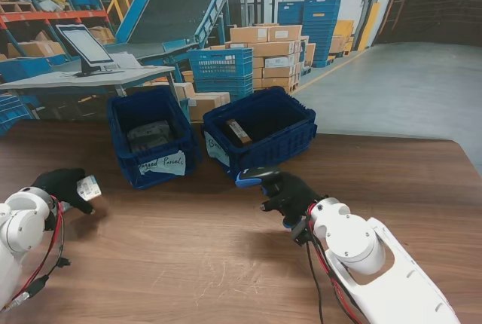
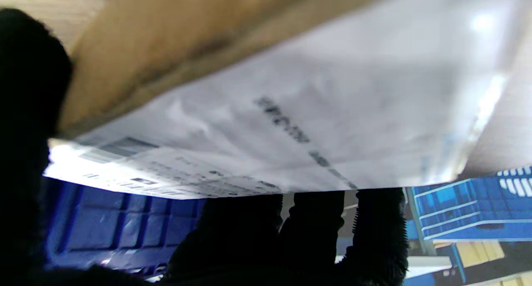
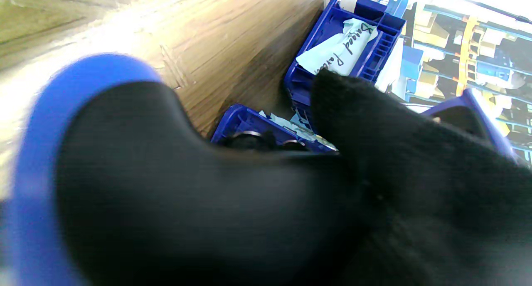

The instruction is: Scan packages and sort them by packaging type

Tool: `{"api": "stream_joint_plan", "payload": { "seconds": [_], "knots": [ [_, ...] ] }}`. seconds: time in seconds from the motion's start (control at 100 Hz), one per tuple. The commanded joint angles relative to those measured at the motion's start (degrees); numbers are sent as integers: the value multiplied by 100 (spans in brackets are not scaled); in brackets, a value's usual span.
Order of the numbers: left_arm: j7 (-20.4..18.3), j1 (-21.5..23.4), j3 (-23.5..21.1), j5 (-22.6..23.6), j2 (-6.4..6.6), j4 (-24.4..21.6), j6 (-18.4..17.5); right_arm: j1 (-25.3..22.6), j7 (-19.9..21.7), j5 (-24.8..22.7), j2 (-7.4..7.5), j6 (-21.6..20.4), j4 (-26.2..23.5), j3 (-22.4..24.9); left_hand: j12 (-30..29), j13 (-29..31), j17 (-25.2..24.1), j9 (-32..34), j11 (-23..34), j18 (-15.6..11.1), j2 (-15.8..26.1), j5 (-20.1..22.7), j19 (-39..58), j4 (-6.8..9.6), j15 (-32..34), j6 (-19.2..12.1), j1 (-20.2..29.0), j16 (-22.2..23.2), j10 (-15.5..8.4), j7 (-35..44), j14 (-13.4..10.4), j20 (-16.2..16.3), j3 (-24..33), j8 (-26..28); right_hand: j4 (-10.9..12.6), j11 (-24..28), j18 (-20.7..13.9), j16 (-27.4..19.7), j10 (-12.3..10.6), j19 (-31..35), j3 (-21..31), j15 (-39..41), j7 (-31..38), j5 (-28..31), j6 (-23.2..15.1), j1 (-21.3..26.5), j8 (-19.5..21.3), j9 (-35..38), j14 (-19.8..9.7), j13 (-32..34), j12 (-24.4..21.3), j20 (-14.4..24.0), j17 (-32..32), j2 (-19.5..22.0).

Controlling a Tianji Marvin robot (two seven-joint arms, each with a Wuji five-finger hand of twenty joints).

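Black-gloved and curled tight, the left hand has a small parcel pinched in its fingers at the table's left edge, white label turned up and toward the middle. From its wrist view that parcel is brown card with a printed label, thumb one side, fingers the other. Moving across: two blue bins sit side by side at the back, the left bin tagged with a handwritten note that seems to read "Bagged Parcels" and holding something pale, the right bin with one brown box inside. And on the right, the right hand is wrapped around a black-and-blue scanner, nose aimed leftward. To scan cleanly, I'd say it wants the label kept flat and facing the scanner, fingers clear of the barcode, and the two brought nearer, since they're well apart now. Being card, this one looks bound for the right bin.
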Motion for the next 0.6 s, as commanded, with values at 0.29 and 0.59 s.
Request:
{"api": "stream_joint_plan", "payload": {
  "seconds": [0.29, 0.59],
  "knots": [
    [-234, 976, -562, -290, -205, -1626, 211, -101, -10, -34, -43, -75, -133, 90, 332, 589, 37, 687, 792, 232, 804, 716, 225, 338, 874, -1712, 2787, 516, -966, 1778, -332, 94, 2108, 630, 31, 33, -18, 111, 126, 100, 86, 290, 377, 341, -266, 458, 284, 7, -112, 95, 29, 37, 11, 229],
    [140, 1840, -735, -421, -338, -2779, -43, -316, -50, -123, -28, -72, -305, 196, 332, 590, 47, 693, 760, 221, 826, 710, 231, 317, 823, -1714, 2791, 499, -985, 1761, -367, 93, 2050, 620, 31, 32, -1, 113, 130, 106, 86, 291, 377, 342, -266, 462, 284, 8, -104, 94, 32, 41, 18, 229]
  ]
}}
